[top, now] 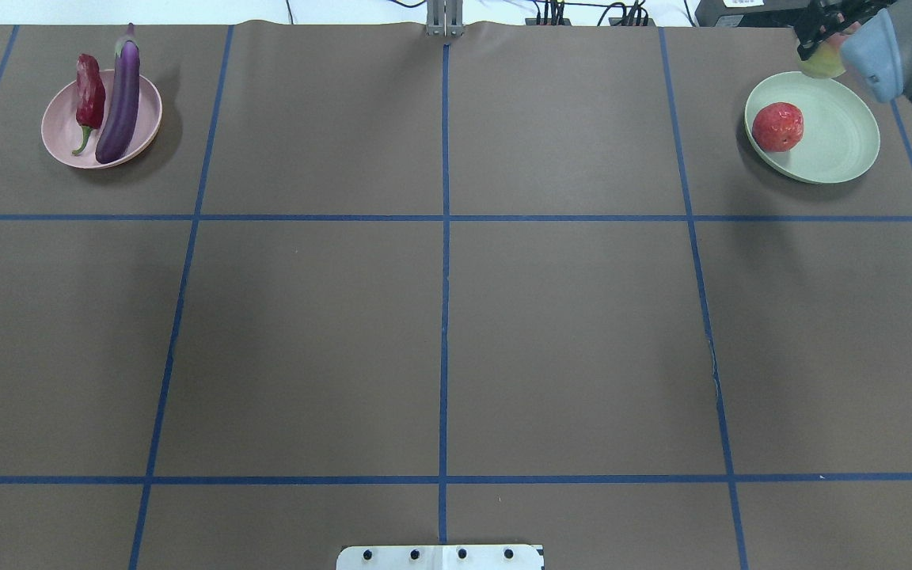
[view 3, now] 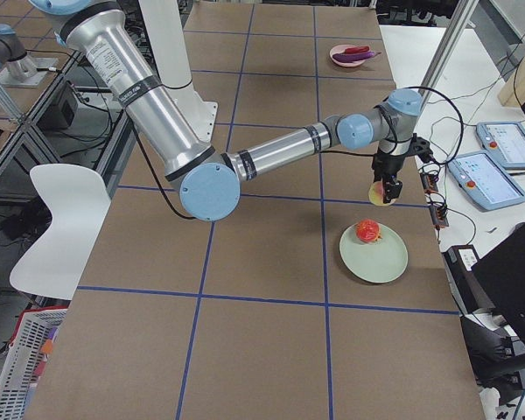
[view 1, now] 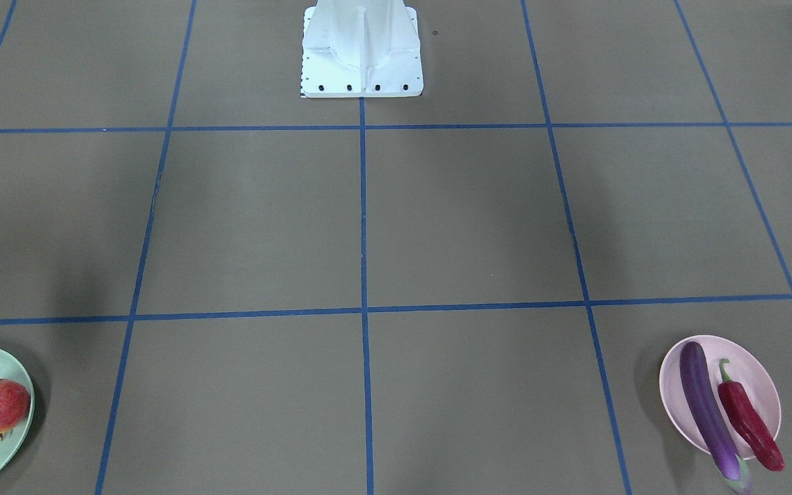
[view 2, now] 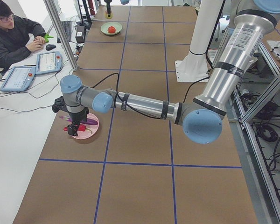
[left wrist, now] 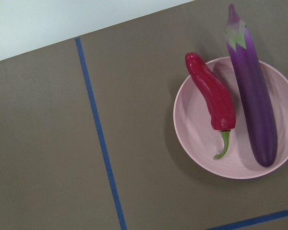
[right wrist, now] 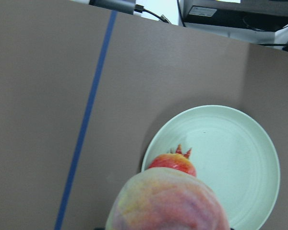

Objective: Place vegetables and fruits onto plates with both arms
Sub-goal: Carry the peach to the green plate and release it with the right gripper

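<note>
My right gripper (top: pixel 818 41) is pinched on the peach (top: pixel 823 62) and holds it in the air at the far rim of the mint green plate (top: pixel 848 154). The pomegranate (top: pixel 777 127) sits on that plate, on the side nearer the middle of the bench (top: pixel 440 317). The rest of the plate is bare, and I judge that bare half is where the peach belongs, so the two round fruits do not knock together and roll. From my right wrist the peach fills the bottom of the view and hides my fingers, and the pomegranate's crown just shows past it.

On my other side the vegetables look done. The pink plate (top: pixel 143 111) carries both. The eggplant (top: pixel 119 99) is too long to fit inside, so its cap end overhangs the rim. The chili pepper (top: pixel 90 93) lies alongside with a slip of plate between them. That leaves the peach as the one thing not yet set down.

My left gripper (view 2: pixel 74 129) hangs well above the pink plate. It shows only in the side view, so I cannot tell whether it is spread or pressed together.
</note>
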Controlling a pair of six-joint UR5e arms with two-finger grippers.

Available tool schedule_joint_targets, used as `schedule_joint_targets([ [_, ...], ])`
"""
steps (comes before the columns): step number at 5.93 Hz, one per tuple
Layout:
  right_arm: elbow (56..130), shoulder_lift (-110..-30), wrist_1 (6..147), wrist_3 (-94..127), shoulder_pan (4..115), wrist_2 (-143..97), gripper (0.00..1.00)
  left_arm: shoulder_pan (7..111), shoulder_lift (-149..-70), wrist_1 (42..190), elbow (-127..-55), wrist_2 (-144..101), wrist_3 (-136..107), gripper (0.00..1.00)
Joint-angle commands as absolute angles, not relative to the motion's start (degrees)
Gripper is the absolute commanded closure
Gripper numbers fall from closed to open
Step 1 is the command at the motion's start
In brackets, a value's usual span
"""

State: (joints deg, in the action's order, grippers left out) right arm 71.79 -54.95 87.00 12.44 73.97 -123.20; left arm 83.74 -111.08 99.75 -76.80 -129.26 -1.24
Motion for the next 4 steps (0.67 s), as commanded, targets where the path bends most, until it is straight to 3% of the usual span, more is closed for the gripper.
schedule_joint_targets([
  [1,57.6,-55.3,70.9,11.0,75.1,-122.1,1.0,84.0,-108.0,101.3,-76.6,-129.2,-0.8,0.0],
  [4,51.2,-54.9,66.2,13.8,71.8,-118.9,1.0,84.0,-107.6,101.3,-77.2,-129.0,-0.7,0.0],
])
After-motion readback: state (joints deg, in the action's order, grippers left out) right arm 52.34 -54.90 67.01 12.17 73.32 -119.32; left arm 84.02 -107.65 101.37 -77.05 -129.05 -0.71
